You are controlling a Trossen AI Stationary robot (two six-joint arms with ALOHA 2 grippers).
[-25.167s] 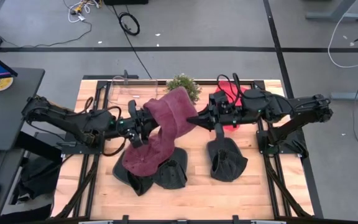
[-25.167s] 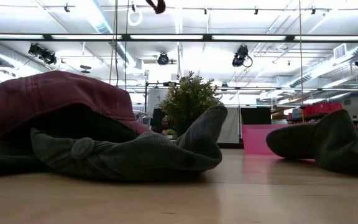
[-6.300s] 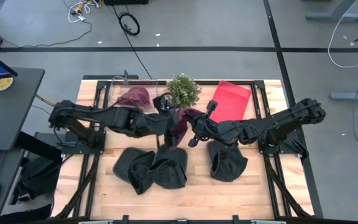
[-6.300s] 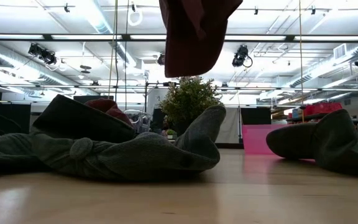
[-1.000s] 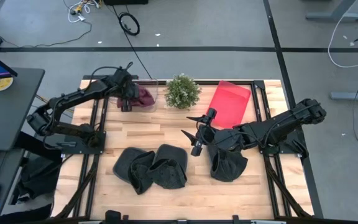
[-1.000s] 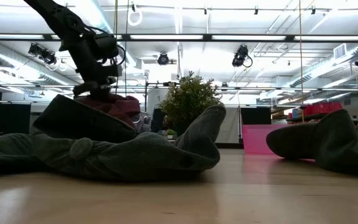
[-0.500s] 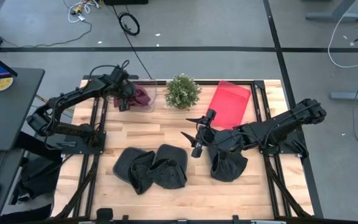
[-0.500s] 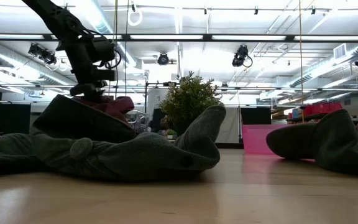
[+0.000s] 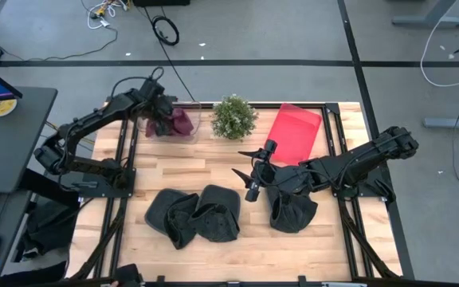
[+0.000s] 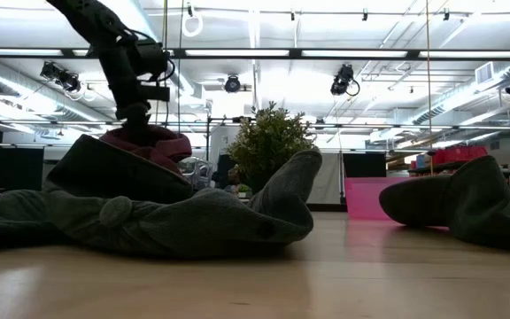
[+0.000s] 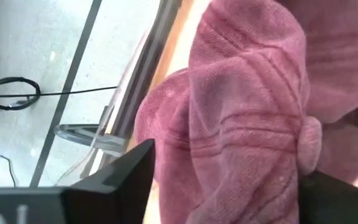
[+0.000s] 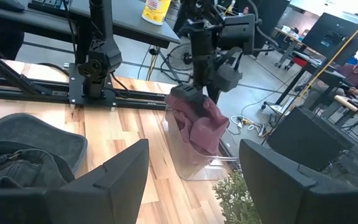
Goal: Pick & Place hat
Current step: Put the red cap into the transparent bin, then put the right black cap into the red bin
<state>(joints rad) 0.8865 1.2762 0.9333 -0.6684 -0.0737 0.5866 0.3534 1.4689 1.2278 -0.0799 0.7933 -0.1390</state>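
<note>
Maroon hat (image 9: 177, 122): one, in one clear bin (image 12: 188, 158), just under the left gripper (image 9: 154, 108) (released); three dark hats; right gripper (image 9: 249, 171) spread, well apart.

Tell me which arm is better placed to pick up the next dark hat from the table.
Probably the right: the right gripper hangs open beside the dark hats and. The left gripper is at the far corner over the maroon hat in the clear bin.
</note>
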